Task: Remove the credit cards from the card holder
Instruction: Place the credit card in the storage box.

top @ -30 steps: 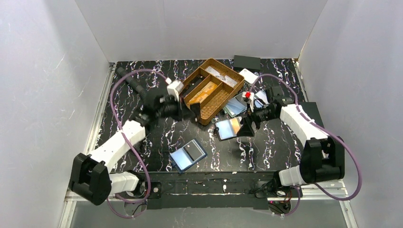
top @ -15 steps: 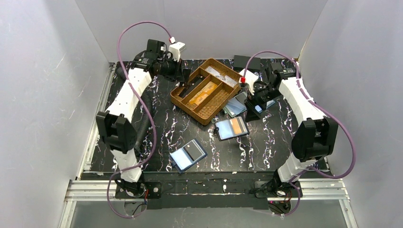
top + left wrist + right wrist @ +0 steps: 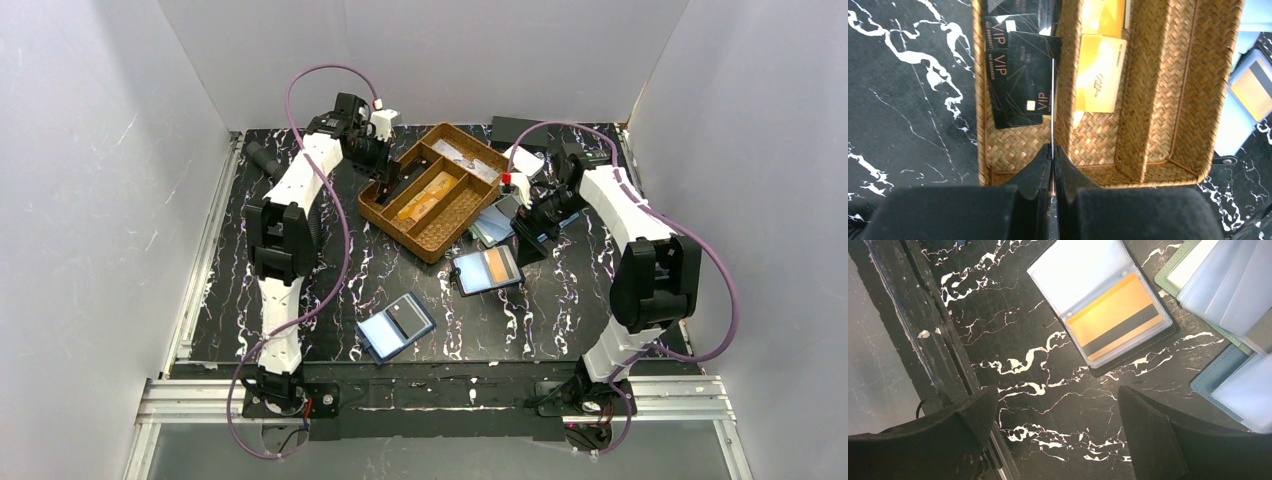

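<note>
Yellow card (image 3: pixel 1118 322) lies in the holder (image 3: pixel 1083 270) under the wide-spread right claw (image 3: pixel 1057 395), while the left claw (image 3: pixel 1052 152) pinches a thin card (image 3: pixel 1052 100) above the basket (image 3: pixel 1158 75), likely to drop it.

- Table (image 3: pixel 330 270): black, with white marble veining.
- Tray (image 3: pixel 1158 100): brown woven wicker.
- Left compartment's cards (image 3: pixel 1018 85): black, pale "VIP" lettering.
- Middle compartment's cards (image 3: pixel 1098 72): yellow.
- Credit card (image 3: pixel 1115 322) in the open holder (image 3: pixel 1083 270): orange-yellow with a black stripe; sleeves clear, cover dark.
- Edge-on card (image 3: pixel 1052 100): thin pale line.
</note>
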